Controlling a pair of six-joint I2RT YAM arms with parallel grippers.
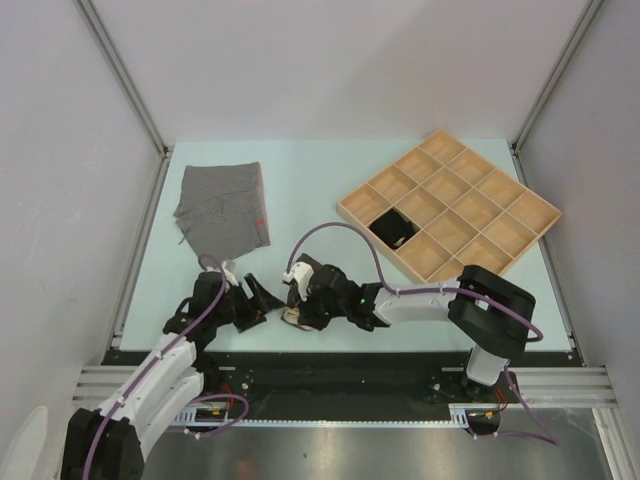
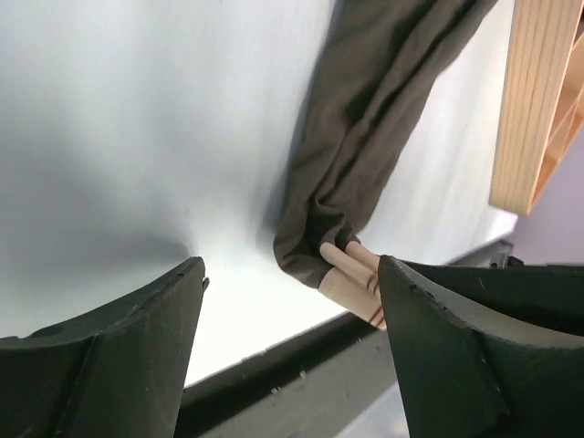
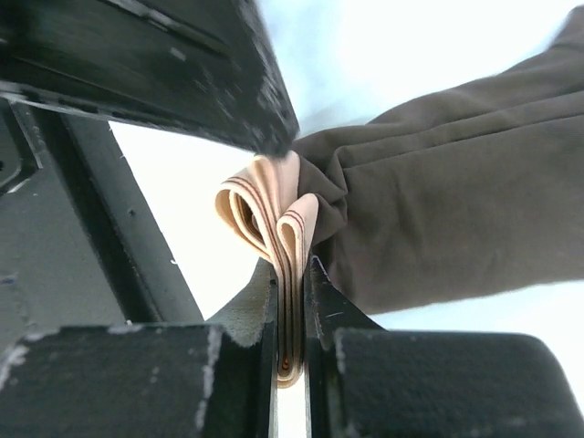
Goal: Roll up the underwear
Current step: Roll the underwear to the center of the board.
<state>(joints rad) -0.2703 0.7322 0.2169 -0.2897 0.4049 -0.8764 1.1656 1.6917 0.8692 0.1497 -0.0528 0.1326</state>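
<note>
The dark brown underwear (image 2: 365, 119) lies folded into a long strip on the table, its tan waistband (image 3: 265, 205) bunched at the near end. My right gripper (image 3: 292, 266) is shut on that waistband; in the top view it (image 1: 297, 300) sits near the table's front edge, hiding most of the cloth. My left gripper (image 2: 292, 306) is open and empty just left of the waistband (image 2: 351, 274), and shows in the top view (image 1: 262, 297). The heather grey underwear (image 1: 222, 208) with an orange edge lies flat at the back left. The black underwear (image 1: 393, 230) sits in a tray compartment.
The compartmented wooden tray (image 1: 500, 200) stands at the back right, turned diagonally; its side shows in the left wrist view (image 2: 538, 100). White enclosure walls surround the table. The dark front rail (image 2: 301, 365) runs just below the grippers.
</note>
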